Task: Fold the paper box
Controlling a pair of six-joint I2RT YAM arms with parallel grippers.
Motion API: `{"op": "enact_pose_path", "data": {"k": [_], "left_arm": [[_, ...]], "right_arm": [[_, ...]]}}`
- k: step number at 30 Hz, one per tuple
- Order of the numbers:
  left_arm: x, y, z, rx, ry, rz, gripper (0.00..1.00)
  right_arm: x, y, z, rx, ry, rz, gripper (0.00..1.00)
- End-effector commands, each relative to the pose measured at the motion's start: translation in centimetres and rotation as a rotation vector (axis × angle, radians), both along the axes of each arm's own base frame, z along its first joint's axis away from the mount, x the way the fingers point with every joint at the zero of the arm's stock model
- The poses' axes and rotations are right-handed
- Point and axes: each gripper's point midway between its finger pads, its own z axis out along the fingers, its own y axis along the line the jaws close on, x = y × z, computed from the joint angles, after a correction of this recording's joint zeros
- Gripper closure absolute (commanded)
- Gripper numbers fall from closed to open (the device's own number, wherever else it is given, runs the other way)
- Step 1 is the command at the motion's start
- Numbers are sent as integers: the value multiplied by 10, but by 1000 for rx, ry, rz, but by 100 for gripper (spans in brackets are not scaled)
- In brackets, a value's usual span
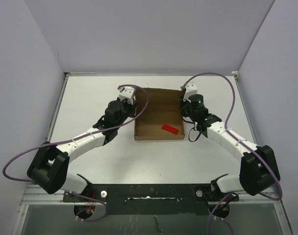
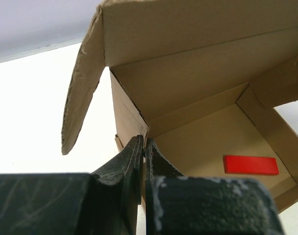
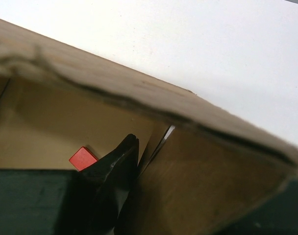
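Observation:
The paper box [image 1: 154, 120] is brown cardboard and sits open at the middle of the table, with its back flap [image 2: 188, 29] standing up. A small red block [image 1: 172, 129] lies inside on its floor. My left gripper [image 1: 135, 105] is shut on the top edge of the box's left wall, and the left wrist view shows both fingers [image 2: 132, 161] pinching the cardboard. My right gripper [image 1: 183, 105] is at the right wall. In the right wrist view one finger [image 3: 120, 159] presses the wall [image 3: 203, 186] from inside, near the red block [image 3: 82, 158]. The wall hides the other finger.
The white table [image 1: 90, 98] is enclosed by pale walls at the back and both sides. Purple cables [image 1: 144, 100] loop above each arm. Both arm bases sit at the near edge on a black rail [image 1: 149, 192].

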Motion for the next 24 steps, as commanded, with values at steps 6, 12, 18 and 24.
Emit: {"op": "enact_pose_path", "data": {"k": [6, 12, 18, 24], "left_arm": [[-30, -15, 17, -70, -14, -92, 100], [-35, -13, 25, -87, -24, -96, 93], [-47, -8, 32, -98, -19, -111, 79], [-70, 3, 31, -118, 10, -130, 69]], "right_arm": [[-14, 10, -2, 10, -9, 82, 82], [-13, 6, -4, -23, -32, 93, 82], [-10, -3, -10, -32, -37, 78, 82], [-7, -12, -8, -15, -39, 55, 82]]}}
